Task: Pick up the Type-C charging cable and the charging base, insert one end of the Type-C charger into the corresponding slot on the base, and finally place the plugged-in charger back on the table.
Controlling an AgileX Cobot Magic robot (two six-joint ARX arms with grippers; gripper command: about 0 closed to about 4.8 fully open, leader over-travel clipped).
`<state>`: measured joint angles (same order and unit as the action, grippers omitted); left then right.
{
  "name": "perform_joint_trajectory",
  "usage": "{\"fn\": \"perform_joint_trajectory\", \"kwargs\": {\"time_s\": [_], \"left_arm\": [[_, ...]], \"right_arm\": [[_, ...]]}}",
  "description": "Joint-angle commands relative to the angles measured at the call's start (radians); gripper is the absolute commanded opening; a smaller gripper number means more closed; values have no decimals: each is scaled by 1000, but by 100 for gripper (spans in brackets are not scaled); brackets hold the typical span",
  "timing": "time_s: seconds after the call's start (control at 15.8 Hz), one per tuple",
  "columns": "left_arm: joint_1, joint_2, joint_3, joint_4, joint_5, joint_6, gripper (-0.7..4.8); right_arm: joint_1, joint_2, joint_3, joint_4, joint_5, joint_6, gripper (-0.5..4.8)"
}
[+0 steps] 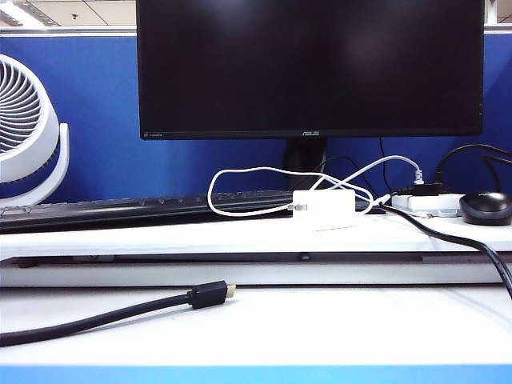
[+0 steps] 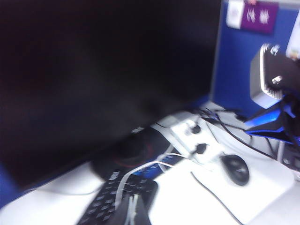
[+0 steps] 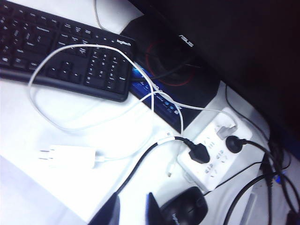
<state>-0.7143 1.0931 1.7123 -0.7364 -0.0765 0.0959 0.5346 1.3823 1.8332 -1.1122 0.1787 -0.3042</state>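
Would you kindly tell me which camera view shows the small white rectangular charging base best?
The right wrist view: the small white rectangular charging base lies fully visible from above, prongs and plugged white cable showing. The exterior view shows its broad side. The left wrist view doesn't show it clearly.

My left pincer (image 2: 132, 212) shows as dark, blurred fingers at my wrist camera's edge. My right pincer (image 3: 132, 211) has two dark, flat, tapering fingers. From the left camera I see my other arm (image 2: 276, 101): a grey metal housing with screws above black and blue parts.
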Motion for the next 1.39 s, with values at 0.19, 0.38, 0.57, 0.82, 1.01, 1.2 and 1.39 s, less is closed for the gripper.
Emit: {"fn": "perform_joint_trajectory", "kwargs": {"time_s": [0.19,0.38,0.57,0.82,1.01,1.2,1.39], "left_arm": [[1,-148,0,-271,-51,-79,16],[1,-262,-1,-402,-59,-90,17],[1,-423,-10,-549,-81,-98,17],[1,-660,-168,-576,-106,-140,17],[1,-823,-386,-497,-101,-157,17],[1,-965,-733,-239,-91,-153,17],[1,-960,-979,19,-32,-155,17]], "right_arm": [[1,-71,3,-13,-135,126,-1],[1,-177,2,12,-156,129,-1],[1,-310,-108,127,-172,129,-1],[1,-541,-550,487,-207,199,-1],[1,-715,-893,768,-197,230,-1],[-1,-877,-1218,844,-128,288,-1],[-1,-966,-1411,885,-102,362,-1]]}}
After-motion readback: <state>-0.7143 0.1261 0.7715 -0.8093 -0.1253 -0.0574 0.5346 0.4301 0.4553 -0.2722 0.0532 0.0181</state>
